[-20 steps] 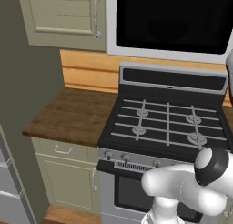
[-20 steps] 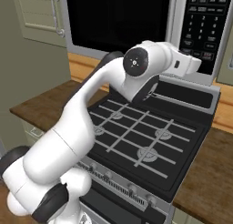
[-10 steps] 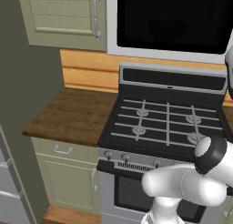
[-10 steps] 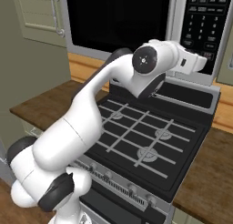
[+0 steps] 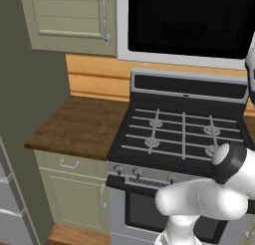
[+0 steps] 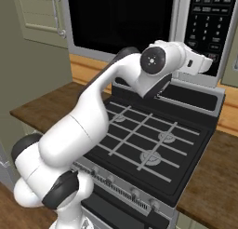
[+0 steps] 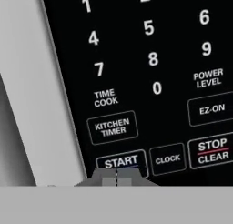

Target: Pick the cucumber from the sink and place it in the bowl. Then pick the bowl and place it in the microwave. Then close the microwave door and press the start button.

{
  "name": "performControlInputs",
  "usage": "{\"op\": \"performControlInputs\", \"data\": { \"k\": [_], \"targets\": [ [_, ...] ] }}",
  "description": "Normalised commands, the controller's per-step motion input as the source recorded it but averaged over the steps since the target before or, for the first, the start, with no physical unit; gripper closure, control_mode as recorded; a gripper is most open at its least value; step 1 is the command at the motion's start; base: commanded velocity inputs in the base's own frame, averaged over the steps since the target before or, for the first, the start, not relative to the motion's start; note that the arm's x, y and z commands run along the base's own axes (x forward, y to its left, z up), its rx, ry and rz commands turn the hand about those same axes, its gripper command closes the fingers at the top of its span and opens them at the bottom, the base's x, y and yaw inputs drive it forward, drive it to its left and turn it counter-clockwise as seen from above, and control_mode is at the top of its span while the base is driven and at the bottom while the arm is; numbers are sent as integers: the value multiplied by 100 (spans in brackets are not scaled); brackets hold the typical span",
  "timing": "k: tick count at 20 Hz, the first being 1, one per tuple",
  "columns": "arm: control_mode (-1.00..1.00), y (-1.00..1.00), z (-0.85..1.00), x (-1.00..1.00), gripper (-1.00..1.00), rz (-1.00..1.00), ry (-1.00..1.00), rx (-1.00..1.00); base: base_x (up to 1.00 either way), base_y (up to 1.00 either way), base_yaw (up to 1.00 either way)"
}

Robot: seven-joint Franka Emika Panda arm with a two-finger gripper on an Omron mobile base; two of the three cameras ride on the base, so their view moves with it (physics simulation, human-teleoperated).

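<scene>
The microwave (image 5: 189,25) hangs above the stove with its black glass door (image 6: 121,18) shut flat against the frame. The silver bar handle (image 6: 178,28) stands beside the keypad (image 6: 208,23). My gripper (image 6: 213,63) reaches to the low part of that keypad. In the hand view the keypad is very close, and the START button (image 7: 121,162) sits right above my gripper (image 7: 116,176), whose two tips are pressed together with nothing between them. The bowl and the cucumber are hidden behind the dark glass, and the sink is out of view.
Below the microwave is a black gas stove (image 5: 182,137) with grates and front knobs. A brown wooden counter (image 5: 74,124) lies to its left under a sage-green cabinet (image 5: 74,17). More counter (image 6: 218,177) runs to the stove's right.
My hand has crept to the right, closer to the keypad, and the elbow has swung a little with it. The door and the stove are unchanged.
</scene>
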Motion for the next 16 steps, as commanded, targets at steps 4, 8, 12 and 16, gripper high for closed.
{"op": "performControlInputs", "data": {
  "k": [4, 8, 12, 16],
  "targets": [
    [-100, -14, 0, 16, 100, 3, 0, 2, 0, 0, 0],
    [-100, -23, -1, 21, 100, 7, 0, 6, 0, 0, 0],
    [-100, -26, -6, 20, 100, 10, 0, 11, 0, 0, 0],
    [-100, -10, -18, 30, 100, 11, 0, 15, 0, 0, 0]
  ]
}}
